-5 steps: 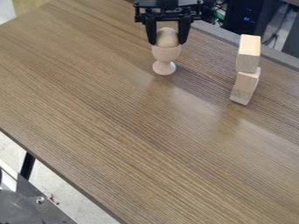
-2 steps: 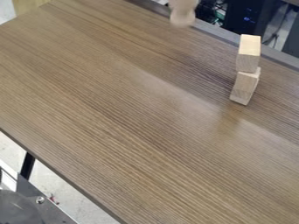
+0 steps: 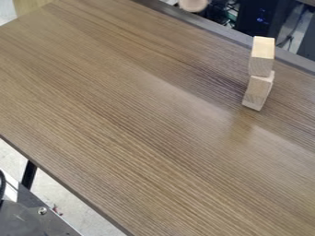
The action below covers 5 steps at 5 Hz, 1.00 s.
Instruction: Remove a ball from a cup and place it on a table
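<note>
The round, pale wooden foot of the cup (image 3: 193,4) hangs in the air at the top edge of the camera view, right of the middle. Its underside faces the camera, and it is clear of the brown wood-grain table (image 3: 129,120). The cup's upper part is cut off by the view's edge.
Two light wooden blocks stand stacked at the right, the upper block (image 3: 262,56) resting on a tilted lower block (image 3: 258,91). Behind them runs the table's dark far edge (image 3: 230,38), with cables and dark equipment (image 3: 261,16) beyond.
The cup, upright on the table a second ago with the gripper's fingers around the ball in it, has been lifted up to the top edge. The gripper has risen past that edge. The blocks stayed put.
</note>
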Tool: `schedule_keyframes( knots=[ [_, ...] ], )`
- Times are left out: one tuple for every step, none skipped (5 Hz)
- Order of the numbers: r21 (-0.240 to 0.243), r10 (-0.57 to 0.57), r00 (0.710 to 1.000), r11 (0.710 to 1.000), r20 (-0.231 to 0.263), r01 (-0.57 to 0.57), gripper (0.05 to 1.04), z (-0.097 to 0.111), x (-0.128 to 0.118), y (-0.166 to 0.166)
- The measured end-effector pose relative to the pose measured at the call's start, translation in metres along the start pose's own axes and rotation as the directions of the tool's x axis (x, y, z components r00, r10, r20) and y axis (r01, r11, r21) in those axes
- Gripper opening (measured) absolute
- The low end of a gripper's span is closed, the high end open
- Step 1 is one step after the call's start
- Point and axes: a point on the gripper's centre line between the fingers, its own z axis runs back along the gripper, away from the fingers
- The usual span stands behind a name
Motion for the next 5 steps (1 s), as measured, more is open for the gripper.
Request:
schedule_keyframes(
  knots=[
    [-0.254, -0.027, 0.998, 0.967, -0.054, 0.012, 0.733, -0.03, -0.021, -0.01],
    [-0.125, 0.094, 0.993, 0.987, -0.079, -0.103, 0.733, -0.021, -0.012, 0.018],
    [-0.194, 0.083, 0.991, 0.976, -0.107, -0.103, 0.733, -0.027, -0.017, 0.012],
    [-0.103, 0.099, 0.993, 0.989, -0.066, -0.105, 0.733, -0.02, -0.013, 0.022],
    [-0.098, 0.101, 0.993, 0.99, -0.057, -0.106, 0.733, -0.016, -0.012, 0.023]
  ],
)
